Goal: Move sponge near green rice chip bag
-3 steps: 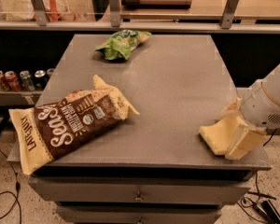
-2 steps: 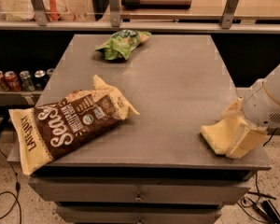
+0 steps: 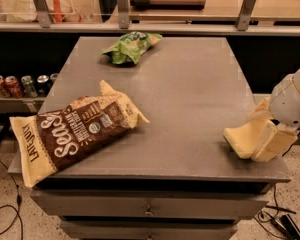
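Observation:
The pale yellow sponge [image 3: 241,138] is at the table's front right corner, its left end low over the surface. My gripper [image 3: 264,132] comes in from the right, its cream fingers [image 3: 276,144] closed on the sponge's right end. The green rice chip bag [image 3: 130,46] lies at the far side of the table, left of centre, well away from the sponge. A wide stretch of bare tabletop lies between them.
A large brown-and-cream chip bag [image 3: 75,129] lies at the front left, overhanging the grey table's [image 3: 190,89] edge. Soda cans [image 3: 21,84] stand on a low shelf to the left. A rail with posts [image 3: 122,6] runs behind the table. Cables lie on the floor.
My gripper and the sponge have shifted slightly to the right and up together. Both bags have not moved.

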`<move>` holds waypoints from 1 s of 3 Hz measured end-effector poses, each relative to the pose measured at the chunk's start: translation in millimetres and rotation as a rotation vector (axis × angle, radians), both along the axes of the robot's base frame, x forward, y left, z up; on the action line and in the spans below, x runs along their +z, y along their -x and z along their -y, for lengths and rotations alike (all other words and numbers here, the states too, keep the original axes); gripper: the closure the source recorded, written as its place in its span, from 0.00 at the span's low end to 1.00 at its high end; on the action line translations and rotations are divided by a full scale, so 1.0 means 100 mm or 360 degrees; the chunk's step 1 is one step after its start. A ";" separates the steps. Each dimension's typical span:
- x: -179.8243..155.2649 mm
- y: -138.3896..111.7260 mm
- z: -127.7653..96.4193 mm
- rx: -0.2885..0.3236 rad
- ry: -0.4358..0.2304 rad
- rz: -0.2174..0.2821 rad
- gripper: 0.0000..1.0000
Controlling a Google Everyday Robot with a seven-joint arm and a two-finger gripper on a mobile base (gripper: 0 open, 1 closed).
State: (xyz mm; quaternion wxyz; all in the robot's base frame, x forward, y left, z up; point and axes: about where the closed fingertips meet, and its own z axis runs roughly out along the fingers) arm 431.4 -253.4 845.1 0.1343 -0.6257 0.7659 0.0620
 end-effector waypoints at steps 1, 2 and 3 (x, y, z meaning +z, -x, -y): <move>0.25 -0.06 0.11 -0.0038 0.0051 0.0069 1.00; 0.25 -0.06 0.11 -0.0039 0.0051 0.0069 1.00; 0.29 -0.19 0.07 -0.0027 0.0026 0.0136 1.00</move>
